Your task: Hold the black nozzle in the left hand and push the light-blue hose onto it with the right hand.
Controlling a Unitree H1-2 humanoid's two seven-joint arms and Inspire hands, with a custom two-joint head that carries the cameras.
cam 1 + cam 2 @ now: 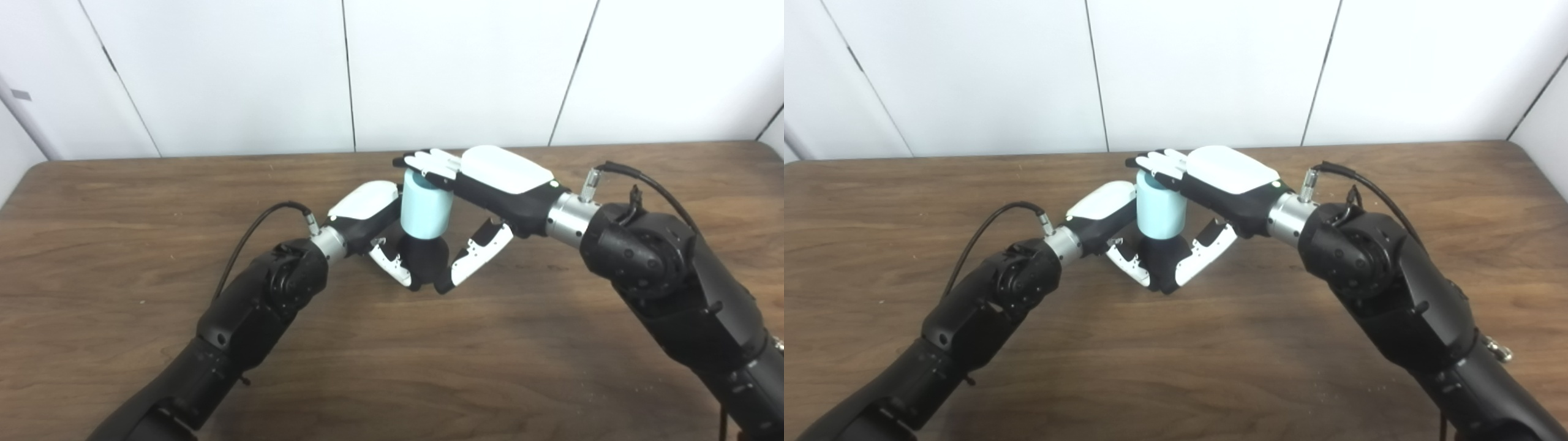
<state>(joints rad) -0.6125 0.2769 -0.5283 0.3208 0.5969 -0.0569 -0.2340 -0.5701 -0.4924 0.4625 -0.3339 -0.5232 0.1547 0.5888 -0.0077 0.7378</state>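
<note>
The light-blue hose [425, 209] is a short upright cylinder sitting on top of the black nozzle [424, 260] above the table's middle. My left hand [367, 215] comes in from the left and is shut on the nozzle. Its thumb [389, 264] curls across the nozzle's front, and its fingers are hidden behind. My right hand [493, 179] reaches in from the right with its fingers [430, 162] stretched flat over the hose's top rim. Its thumb [481, 251] hangs down, spread, with the tip by the nozzle's base. In the right eye view the hose [1160, 211] hides the nozzle's upper end.
The brown wooden table [392, 367] runs to a white panelled wall [343, 73] at the back. Black cables loop off both wrists, the left cable [263, 220] and the right cable [649, 180]. Both forearms cross the table's front corners.
</note>
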